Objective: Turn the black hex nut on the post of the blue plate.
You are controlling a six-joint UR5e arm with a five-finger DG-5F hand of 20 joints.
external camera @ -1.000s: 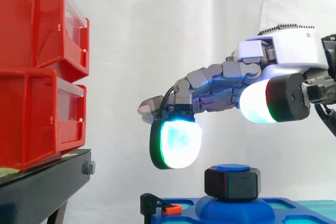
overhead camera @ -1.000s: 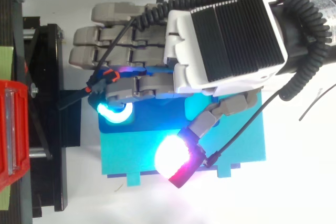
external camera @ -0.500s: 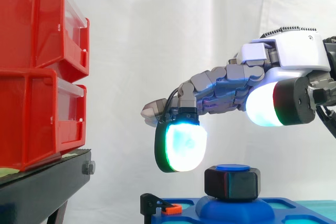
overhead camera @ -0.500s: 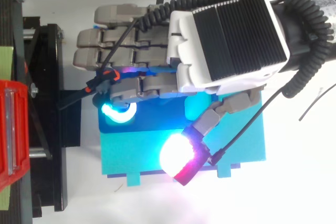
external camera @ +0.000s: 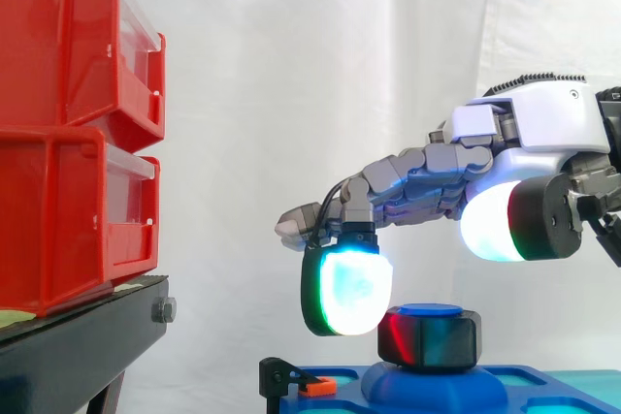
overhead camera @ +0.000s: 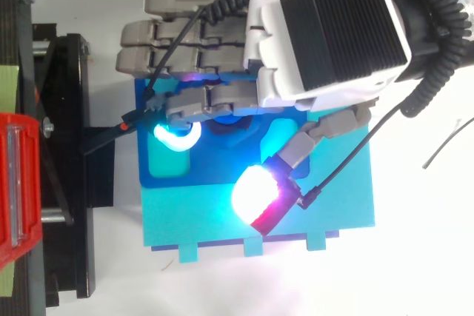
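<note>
The black hex nut sits on the blue-capped post of the blue plate, low in the side view. My hand reaches in from the right above it, its fingers nearly straight and pointing left. One glowing white-cyan fingertip hangs down at the nut's left side, close to it or just touching; I cannot tell which. The thumb pad hovers above and right of the nut, apart from it. In the top view the hand covers the post, over the blue plate. Nothing is held.
Two stacked red bins rest on a black stand at the left. A small black clip with an orange tab sits at the plate's left edge. The plate lies on a teal base.
The hand has sunk and shifted right in the side view, bringing the hanging fingertip down beside the nut. In the top view it has moved toward the upper edge.
</note>
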